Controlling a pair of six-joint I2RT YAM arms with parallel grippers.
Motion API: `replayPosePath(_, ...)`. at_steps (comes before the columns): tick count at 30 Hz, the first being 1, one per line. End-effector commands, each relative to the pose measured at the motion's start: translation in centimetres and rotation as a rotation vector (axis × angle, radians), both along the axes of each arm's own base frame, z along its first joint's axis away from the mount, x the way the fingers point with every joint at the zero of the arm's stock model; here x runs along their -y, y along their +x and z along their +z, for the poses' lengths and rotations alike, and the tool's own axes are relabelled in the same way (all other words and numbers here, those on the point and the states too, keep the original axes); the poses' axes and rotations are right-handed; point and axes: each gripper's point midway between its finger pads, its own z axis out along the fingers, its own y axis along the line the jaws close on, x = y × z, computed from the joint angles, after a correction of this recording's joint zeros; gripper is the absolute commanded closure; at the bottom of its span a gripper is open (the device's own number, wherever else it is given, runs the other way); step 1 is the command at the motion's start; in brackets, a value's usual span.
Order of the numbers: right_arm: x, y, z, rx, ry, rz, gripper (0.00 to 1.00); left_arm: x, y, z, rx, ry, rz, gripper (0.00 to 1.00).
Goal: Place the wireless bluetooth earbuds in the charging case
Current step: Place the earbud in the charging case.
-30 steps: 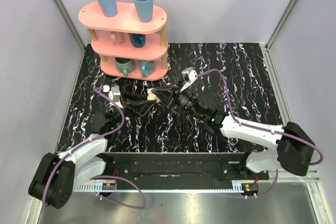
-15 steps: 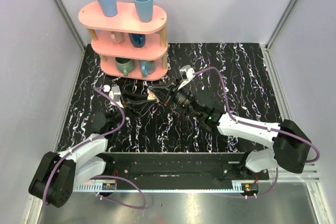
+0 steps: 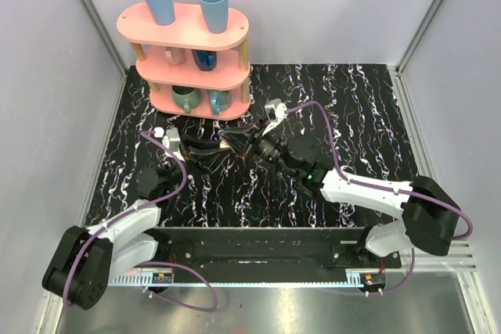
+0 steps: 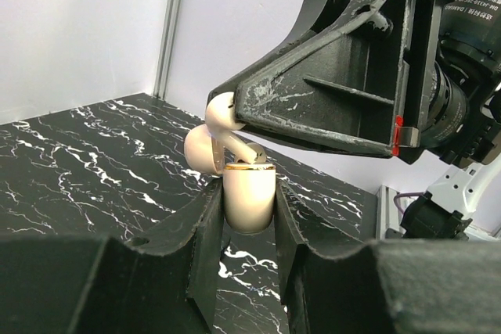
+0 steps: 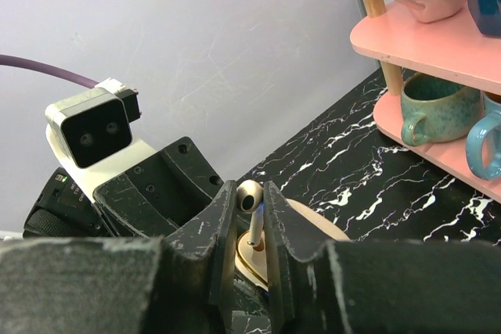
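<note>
Black marbled table (image 3: 368,115); pink shelf (image 3: 192,29) of cups and mugs at far left, out of the way. Left arm (image 3: 129,224) and right arm (image 3: 368,192) stretched toward mid-table, tips meeting just in front of the shelf. Left pincer (image 4: 246,193) clamped on the case (image 4: 249,197), seemingly off the tabletop, opened and mouth up, presumably to offer a steady, exposed socket. Right pincer (image 5: 249,197) closed on one earbud (image 5: 250,193), pinched at the round head, stem pointing down into the case: a grip leaving the stem free to slide in. Stem tip at or just inside the socket rim in the left wrist view; not yet seated, by the look of it. Second earbud not made out, perhaps in the case already, perhaps hidden. Next, likely: straight lowering along the stem, then release. Risk of catching the rim if tilted.
</note>
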Motion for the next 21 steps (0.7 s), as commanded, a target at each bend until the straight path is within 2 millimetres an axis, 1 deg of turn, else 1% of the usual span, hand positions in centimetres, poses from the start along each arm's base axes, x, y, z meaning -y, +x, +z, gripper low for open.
replayPosePath(1, 0.0, -0.2, 1.8, 0.033, 0.056, -0.020, 0.78, -2.2, -3.7, 7.7, 0.391, -0.173, 0.050, 1.00)
replayPosePath(9, 0.7, 0.0, 1.2, 0.032, 0.036, -0.058, 0.78, -2.4, -3.7, 8.0, 0.403, -0.179, 0.062, 1.00)
replayPosePath(14, 0.8, 0.0, 0.9, 0.025, 0.035, -0.058, 0.78, -2.3, -3.7, 8.1, 0.404, -0.181, 0.061, 1.00)
replayPosePath(21, 1.2, -0.3, 1.1, 0.026, 0.045, -0.063, 0.78, -2.8, -3.6, 8.2, 0.406, -0.193, 0.089, 1.00)
